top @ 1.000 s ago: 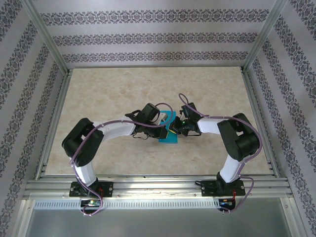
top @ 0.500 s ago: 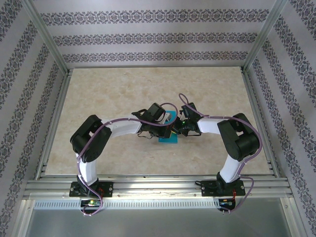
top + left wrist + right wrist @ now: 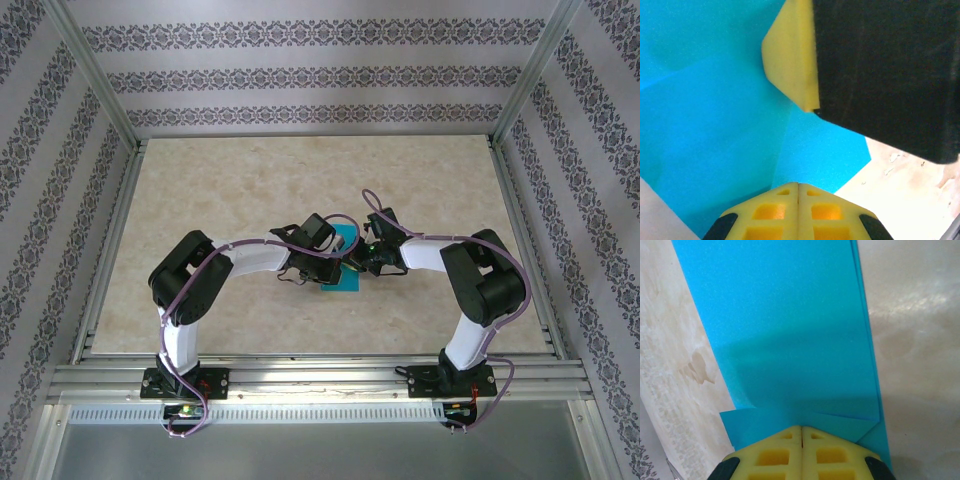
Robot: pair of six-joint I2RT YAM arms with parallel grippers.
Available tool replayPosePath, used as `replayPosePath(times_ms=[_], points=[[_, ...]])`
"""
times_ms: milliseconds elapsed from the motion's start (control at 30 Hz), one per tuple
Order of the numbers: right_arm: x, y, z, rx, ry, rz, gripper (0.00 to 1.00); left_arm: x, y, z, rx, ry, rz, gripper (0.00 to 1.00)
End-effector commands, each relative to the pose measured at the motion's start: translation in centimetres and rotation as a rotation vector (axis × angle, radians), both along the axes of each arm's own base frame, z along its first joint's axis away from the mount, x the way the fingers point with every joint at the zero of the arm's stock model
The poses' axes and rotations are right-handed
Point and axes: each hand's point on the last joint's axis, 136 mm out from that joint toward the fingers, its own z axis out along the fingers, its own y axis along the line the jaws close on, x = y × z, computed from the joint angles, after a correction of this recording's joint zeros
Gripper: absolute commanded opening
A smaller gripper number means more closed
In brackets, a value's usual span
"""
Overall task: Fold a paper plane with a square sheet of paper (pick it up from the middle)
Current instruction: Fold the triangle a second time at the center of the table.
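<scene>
Teal-blue folded paper (image 3: 342,284) lies near the middle of the bench (image 3: 250,180), a little toward the near edge, with both arms bent inward over it from either side. From above, the left gripper (image 3: 336,262) and the right gripper (image 3: 358,260) meet nose to nose over the sheet, so close together that they hide most of it; one strip of teal shows on the near side and a smaller patch on the far side.

The left wrist camera has its own yellow fingertips (image 3: 785,200) pressed together, the jaws clenched with no gap, and the tips sit just over the paper (image 3: 715,125). A crease runs up across the sheet from them. A corner of the paper ends on the pale marbled bench (image 3: 900,200) to the right. One yellow pad (image 3: 790,55) of the right gripper, on its black body, hangs close above the sheet.

The right wrist camera also has its yellow fingertips (image 3: 815,440) clenched tight, at the near end of the paper (image 3: 790,330), which stretches away as a long narrow band with layered edges along its right side. Small folded flaps lie just before the tips. Whether either gripper pinches a layer cannot be told.
</scene>
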Motion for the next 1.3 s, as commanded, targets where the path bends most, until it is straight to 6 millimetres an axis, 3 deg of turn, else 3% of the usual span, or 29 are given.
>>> replayPosePath(times_ms=[0,533,900,1267], points=[[-2.0,-1.3,-2.4,-0.082,0.091,-0.003,0.0,-0.7,0.6,-1.1,0.058,0.005,-0.026,0.05],[-2.6,-2.1,-3.5,-0.135,0.119,0.007,0.0,-1.3,1.8,-1.7,0.058,0.003,0.002,0.05],[-2.6,-2.1,-3.3,-0.133,0.116,0.009,0.0,-1.1,0.1,1.6,-0.05,-0.063,-0.069,0.09],[-2.6,-2.0,-3.3,-0.131,0.114,0.008,0.0,-1.6,2.2,0.1,0.096,-0.064,-0.115,0.08]])
